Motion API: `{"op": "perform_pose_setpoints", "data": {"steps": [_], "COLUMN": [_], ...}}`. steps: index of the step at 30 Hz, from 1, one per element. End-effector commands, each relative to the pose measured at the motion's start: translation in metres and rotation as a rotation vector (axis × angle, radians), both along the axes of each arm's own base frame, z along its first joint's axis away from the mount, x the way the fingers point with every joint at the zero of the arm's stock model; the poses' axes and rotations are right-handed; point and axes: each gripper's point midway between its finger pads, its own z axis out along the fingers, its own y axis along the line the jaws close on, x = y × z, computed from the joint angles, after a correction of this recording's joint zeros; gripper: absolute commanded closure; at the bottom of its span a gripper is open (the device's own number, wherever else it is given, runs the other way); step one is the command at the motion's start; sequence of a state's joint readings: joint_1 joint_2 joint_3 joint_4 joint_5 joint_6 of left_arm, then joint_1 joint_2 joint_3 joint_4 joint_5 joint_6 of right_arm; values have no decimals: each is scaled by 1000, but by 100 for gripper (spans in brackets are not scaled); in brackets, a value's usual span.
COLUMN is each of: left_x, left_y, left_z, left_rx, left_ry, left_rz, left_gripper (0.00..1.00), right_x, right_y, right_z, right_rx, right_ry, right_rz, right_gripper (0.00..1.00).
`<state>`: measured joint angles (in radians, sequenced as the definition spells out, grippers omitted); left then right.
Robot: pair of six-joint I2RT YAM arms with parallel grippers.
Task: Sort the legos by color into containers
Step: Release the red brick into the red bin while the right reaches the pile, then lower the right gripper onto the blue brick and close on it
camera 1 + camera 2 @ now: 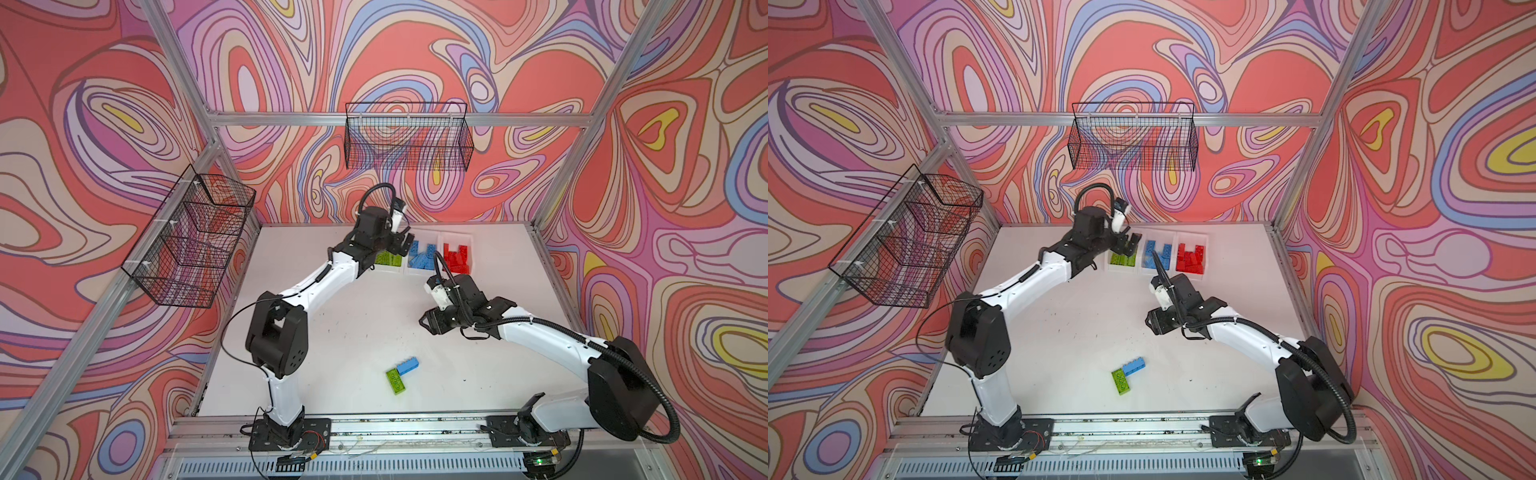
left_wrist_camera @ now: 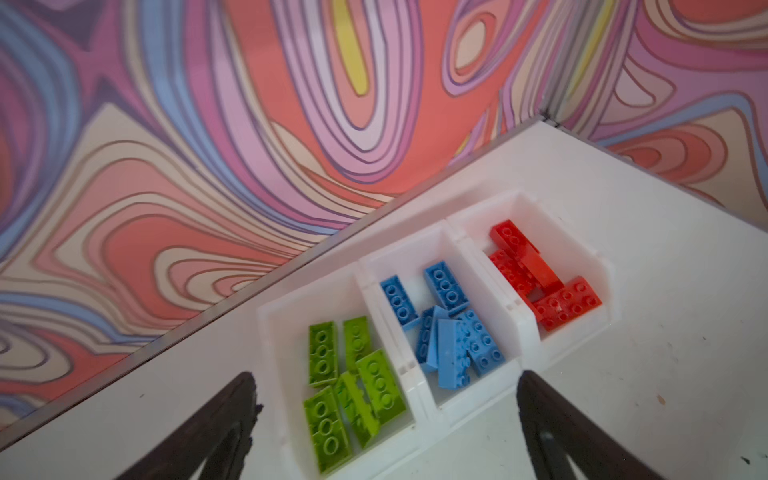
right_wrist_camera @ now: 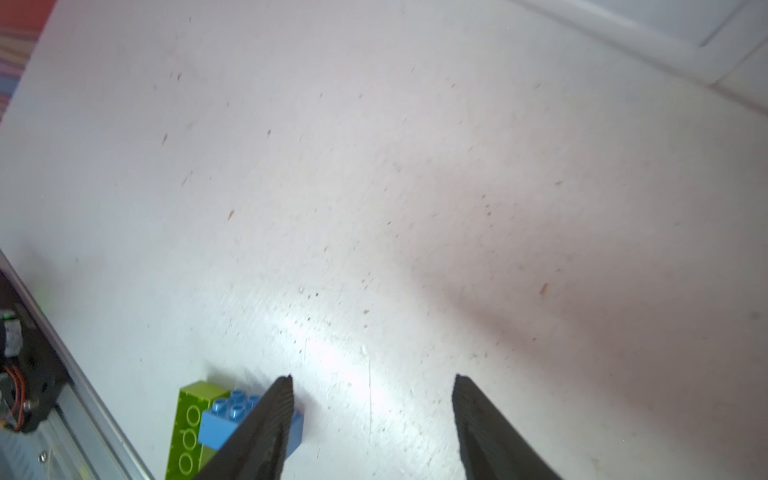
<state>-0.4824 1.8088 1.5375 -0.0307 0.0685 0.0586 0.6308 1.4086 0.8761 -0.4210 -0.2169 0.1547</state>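
**Two bricks left on the table, both grippers empty**

The three white bins (image 2: 365, 274) sit in a row at the far side of the table (image 1: 332, 332). Going by the left wrist view, they hold green bricks (image 2: 322, 357), blue bricks (image 2: 482, 345) and red bricks (image 2: 565, 303), one colour per bin.

The left gripper (image 2: 386, 376) hangs over the green bin with its jaws spread wide and nothing between them.

The right gripper (image 3: 372, 377) is mid-table above bare surface, jaws apart and empty too.

Near the front edge, a loose green brick (image 1: 397, 380) and a loose blue brick (image 1: 407, 366) lie touching in an L shape.
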Motion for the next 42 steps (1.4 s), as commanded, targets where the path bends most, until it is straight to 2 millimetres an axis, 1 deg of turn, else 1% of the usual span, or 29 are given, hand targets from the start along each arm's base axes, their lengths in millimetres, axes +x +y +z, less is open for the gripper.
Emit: {"op": "perform_pose_setpoints", "data": {"steps": [1,4,5,7,10,14,16,24,30,34,39,42], "left_x": [-8,-17,-21,-28,-41,-50,-53,-57,-57,-57,-59,-59], "left_y": [42,84,96,112,122,130,132,135,134,133,135,138], "left_z": [-2,-7,-7,-10,-11,-17,-21,-25,-29,-29,-30,-30], "left_rx": [-113,-198,-222,-248,-231,-179,-152,-112,-100,-88,-65,-56], "left_ry": [56,91,94,81,46,52,63,59,65,62,61,62], "left_rz": [127,235,264,298,284,298,301,295,287,274,270,275], "left_gripper": [0,0,0,0,0,0,0,0,0,0,0,0], "right_x": [-28,-44,-48,-56,-68,-80,-82,-86,-86,-86,-87,-86], "right_y": [6,17,18,19,15,14,11,21,33,40,53,59], "right_z": [-9,-10,-11,-14,-22,-30,-34,-41,-43,-54,-64,-70], "right_rx": [-99,-159,-180,-218,-316,-427,-472,-549,-544,-567,-550,-541], "right_ry": [32,12,12,21,33,36,39,-9,-52,-52,-46,-51], "right_rz": [120,189,201,214,248,294,304,442,553,617,676,705], "right_gripper": [35,35,35,35,35,35,36,33,33,35,35,37]}}
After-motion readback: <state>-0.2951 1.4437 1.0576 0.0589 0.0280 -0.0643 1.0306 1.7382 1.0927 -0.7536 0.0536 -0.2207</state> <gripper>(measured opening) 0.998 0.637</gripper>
